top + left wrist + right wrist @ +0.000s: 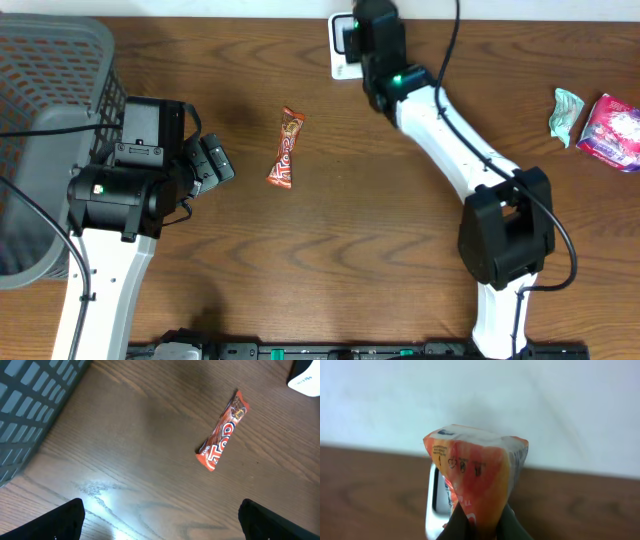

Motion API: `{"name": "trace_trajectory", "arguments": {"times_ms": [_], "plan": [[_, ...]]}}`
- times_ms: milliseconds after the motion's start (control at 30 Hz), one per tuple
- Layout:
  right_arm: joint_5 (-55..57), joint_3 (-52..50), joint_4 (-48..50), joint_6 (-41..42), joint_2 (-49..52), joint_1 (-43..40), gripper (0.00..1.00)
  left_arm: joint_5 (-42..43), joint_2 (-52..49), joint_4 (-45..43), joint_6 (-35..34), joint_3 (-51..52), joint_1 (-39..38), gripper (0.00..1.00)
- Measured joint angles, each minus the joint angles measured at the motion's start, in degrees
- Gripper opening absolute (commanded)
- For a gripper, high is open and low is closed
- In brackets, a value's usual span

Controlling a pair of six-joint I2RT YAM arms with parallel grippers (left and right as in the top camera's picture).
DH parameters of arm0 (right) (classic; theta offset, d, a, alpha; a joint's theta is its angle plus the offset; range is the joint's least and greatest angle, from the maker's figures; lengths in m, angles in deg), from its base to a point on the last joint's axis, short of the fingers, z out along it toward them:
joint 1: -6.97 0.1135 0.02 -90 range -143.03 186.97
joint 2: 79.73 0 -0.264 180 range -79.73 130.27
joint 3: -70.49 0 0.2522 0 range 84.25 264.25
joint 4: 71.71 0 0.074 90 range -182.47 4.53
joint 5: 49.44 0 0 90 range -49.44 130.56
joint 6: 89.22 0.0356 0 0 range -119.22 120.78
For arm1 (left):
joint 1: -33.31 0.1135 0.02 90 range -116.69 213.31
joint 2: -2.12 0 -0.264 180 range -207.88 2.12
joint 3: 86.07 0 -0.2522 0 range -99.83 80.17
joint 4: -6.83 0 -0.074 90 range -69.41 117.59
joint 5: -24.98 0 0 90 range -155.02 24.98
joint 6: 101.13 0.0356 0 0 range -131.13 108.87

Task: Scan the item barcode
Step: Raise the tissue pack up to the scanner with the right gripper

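two arms work over a brown wooden table (330,250). the right gripper (482,527) is clamped tight on the lower end of an orange packet (480,475), holding it upright with its crimped edge on top. small dark print runs along that upper part. in the right wrist view the packet sits just in front of a white scanner (342,50), which stands at the far edge of the table against a pale wall (470,390). seen from overhead, the right arm (450,140) reaches from the near right to that far spot and hides the packet.

the left gripper (208,162) is at the left, jaws spread wide with nothing between them, hovering above bare wood just right of a grey mesh basket (60,60). a red-orange candy bar (286,150) lies flat on the table between the two arms, right of the left gripper and apart from it, its length running near to far with a slight tilt. at the far right lie a pale green wrapper (566,115) and a pink packet (612,132), close beside each other; i cannot tell whether they touch.
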Motion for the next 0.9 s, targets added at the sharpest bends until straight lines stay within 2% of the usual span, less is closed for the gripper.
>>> {"name": "trace_trajectory", "arguments": {"times_ms": [233,500,900], "plan": [[0.1,7.9,-4.5,-2.7,5.6,-0.6,0.01,0.0,0.0,0.0,0.0,0.0,0.0,0.98],[2.4,8.2,-3.6,-7.3,14.7,-0.5,0.01,0.0,0.0,0.0,0.0,0.0,0.0,0.98],[6.2,10.0,-5.4,-7.9,15.4,-0.5,0.01,0.0,0.0,0.0,0.0,0.0,0.0,0.98]]}}
